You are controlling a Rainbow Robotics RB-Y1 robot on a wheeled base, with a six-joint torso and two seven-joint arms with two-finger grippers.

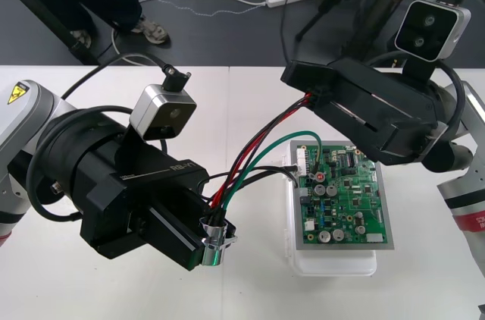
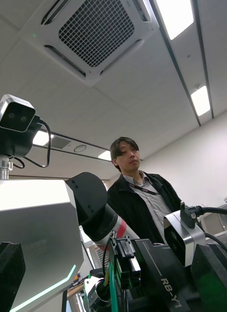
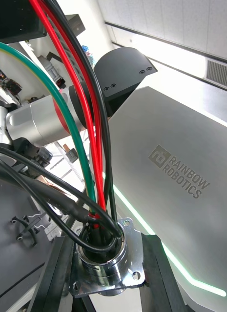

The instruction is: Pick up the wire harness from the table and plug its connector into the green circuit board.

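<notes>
Left gripper [image 1: 214, 241] pinches the socket [image 3: 101, 263], the firm handle, at seven o'clock; limp, light-looking wires [image 1: 244, 155] arc to the right gripper [image 1: 301, 85] at one o'clock, hold unclear.

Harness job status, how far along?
Done: the harness is lifted off the table, with the left tool shut on its metal socket.
In hand: the wires run up to the right tool, which is above the far edge of the green board.
Left: no plug is visibly seated in the board, so insertion is not yet done.
</notes>
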